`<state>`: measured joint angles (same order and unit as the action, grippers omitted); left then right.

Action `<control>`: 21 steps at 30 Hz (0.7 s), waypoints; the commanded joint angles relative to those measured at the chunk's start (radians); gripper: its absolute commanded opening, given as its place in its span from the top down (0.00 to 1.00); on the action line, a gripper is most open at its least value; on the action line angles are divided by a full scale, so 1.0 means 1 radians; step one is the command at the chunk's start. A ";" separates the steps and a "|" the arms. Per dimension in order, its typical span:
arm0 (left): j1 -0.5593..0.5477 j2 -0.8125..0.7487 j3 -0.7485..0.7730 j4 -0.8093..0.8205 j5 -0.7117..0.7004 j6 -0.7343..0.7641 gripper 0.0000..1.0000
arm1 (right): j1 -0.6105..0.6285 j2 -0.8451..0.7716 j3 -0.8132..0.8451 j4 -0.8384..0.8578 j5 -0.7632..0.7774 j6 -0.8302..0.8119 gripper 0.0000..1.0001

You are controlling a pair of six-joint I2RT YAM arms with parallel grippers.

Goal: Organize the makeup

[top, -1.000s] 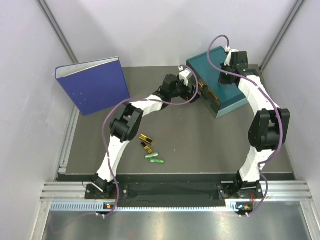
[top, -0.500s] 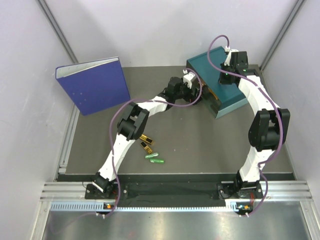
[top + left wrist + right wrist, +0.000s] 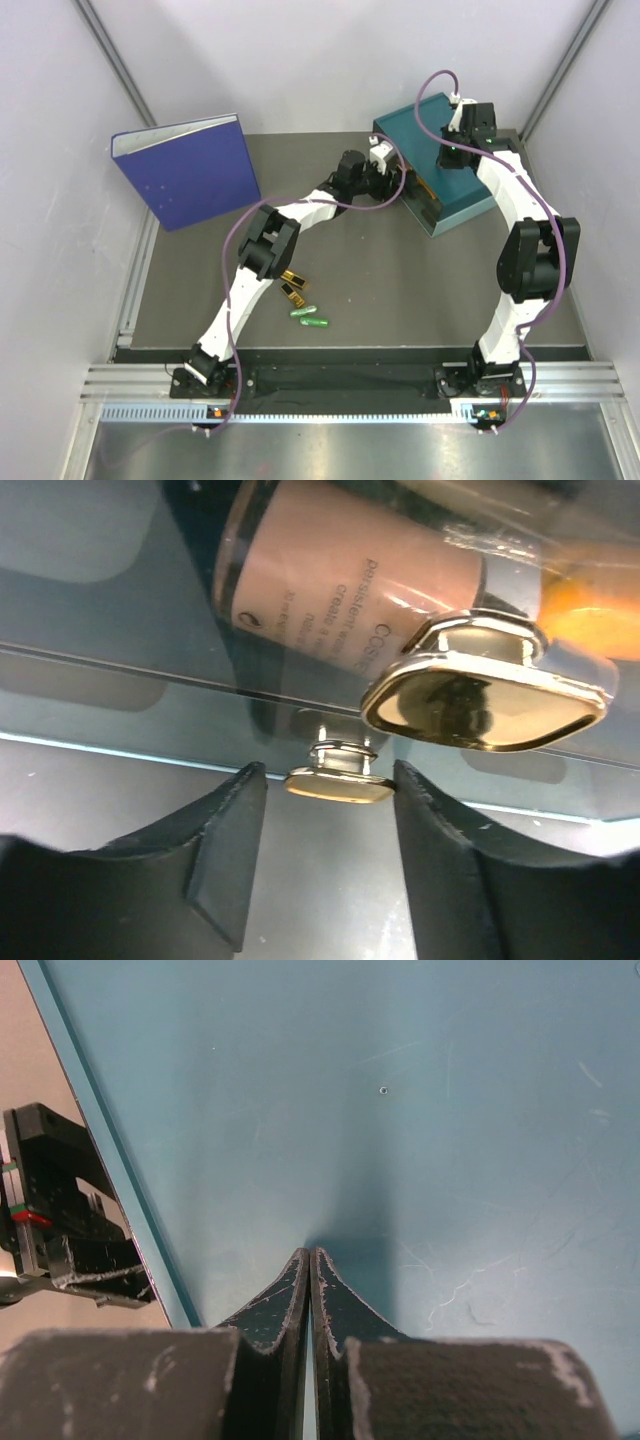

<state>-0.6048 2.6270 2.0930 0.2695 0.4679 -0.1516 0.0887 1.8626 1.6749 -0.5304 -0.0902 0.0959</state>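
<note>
Top external view gives me the loose makeup first: two gold-and-black cases point(image 3: 292, 277) and two green capsules point(image 3: 304, 311), small glossy pieces lying close together on the dark tabletop point(image 3: 400, 290), well away from the teal drawer box point(image 3: 455, 195), off its front toward the arms' bases. One case is partly under the left arm. A blue binder point(image 3: 185, 180) stands upright far from the box, on the side its front faces.

From up there the left end effector point(image 3: 396, 186) is just a dark shape against the box's front, and I cannot see inside the drawer. The left wrist view fills that in. Through the clear drawer front point(image 3: 120, 620) a beige bottle point(image 3: 340, 570) lies on its side, fine print along its body, with a blurred orange tube point(image 3: 590, 625) beside it. The left end effector point(image 3: 328, 780) has its jaws parted around a small gold knob point(image 3: 338, 783) on that front, one pad about touching it and a sliver of gap at the other. A larger gold knob point(image 3: 485, 685) shows closer to the lens.

The right wrist view shows the right end effector point(image 3: 308, 1260) fully closed, holding nothing, its tips down at the box's scuffed teal top.
</note>
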 commanded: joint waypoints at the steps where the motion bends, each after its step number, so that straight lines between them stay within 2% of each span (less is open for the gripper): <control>1: -0.004 0.030 0.068 0.045 -0.009 0.000 0.49 | -0.001 0.063 -0.047 -0.118 -0.025 -0.007 1.00; 3: -0.001 0.030 0.070 0.043 -0.005 0.003 0.57 | 0.000 0.063 -0.047 -0.118 -0.026 -0.005 1.00; 4: -0.001 0.030 0.070 0.040 0.004 0.004 0.68 | 0.000 0.064 -0.044 -0.118 -0.026 -0.007 1.00; 8: 0.010 0.008 0.049 0.030 0.021 0.009 1.00 | 0.000 0.067 -0.043 -0.118 -0.026 -0.005 1.00; 11: 0.019 -0.034 -0.011 0.048 0.012 0.010 1.00 | 0.000 0.070 -0.037 -0.120 -0.026 -0.005 1.00; 21: 0.051 -0.248 -0.342 0.100 -0.072 0.032 1.00 | -0.001 0.083 -0.018 -0.129 -0.026 -0.005 1.00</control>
<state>-0.5823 2.5031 1.8572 0.3706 0.4744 -0.1524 0.0887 1.8721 1.6775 -0.5175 -0.1051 0.0967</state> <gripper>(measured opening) 0.481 0.003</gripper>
